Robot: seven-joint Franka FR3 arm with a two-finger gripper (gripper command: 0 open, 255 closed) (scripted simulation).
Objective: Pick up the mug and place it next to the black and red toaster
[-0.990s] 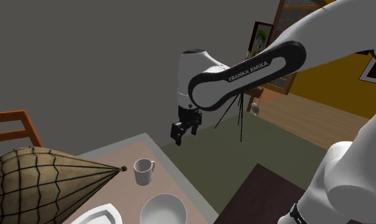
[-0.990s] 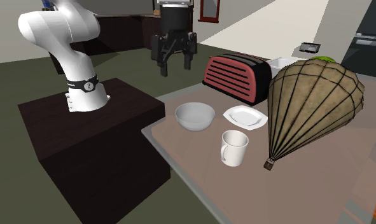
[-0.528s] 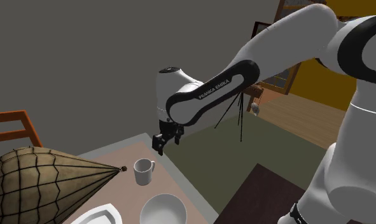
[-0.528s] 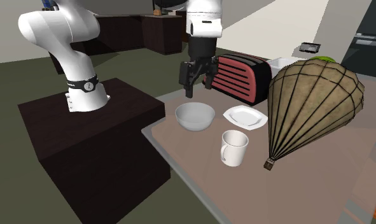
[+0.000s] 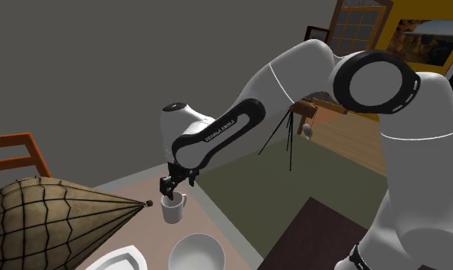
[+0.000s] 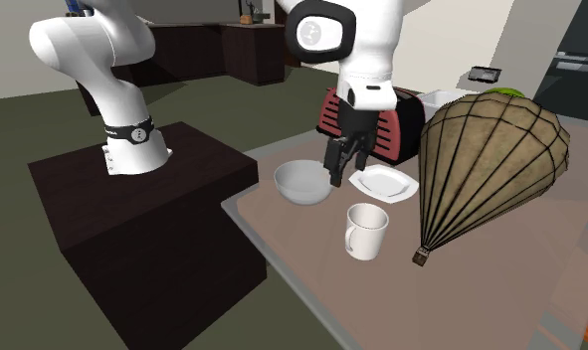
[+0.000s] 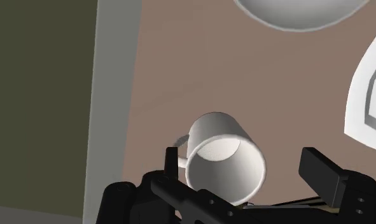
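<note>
Dropping since a moment ago, the gripper (image 5: 169,186) now hovers just above the mug (image 5: 172,209) in the shoulder view. From the second exterior view, the mug stands upright on the table (image 6: 306,254), apart from the toaster (image 6: 371,119). The wrist view shows spread fingers (image 7: 323,172), nothing held.

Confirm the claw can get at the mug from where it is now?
Likely yes. The claw hangs open just above the mug, whose rim shows between its fingers in the wrist view. Nothing lies between them; the bowl and plate sit off to the side.
</note>
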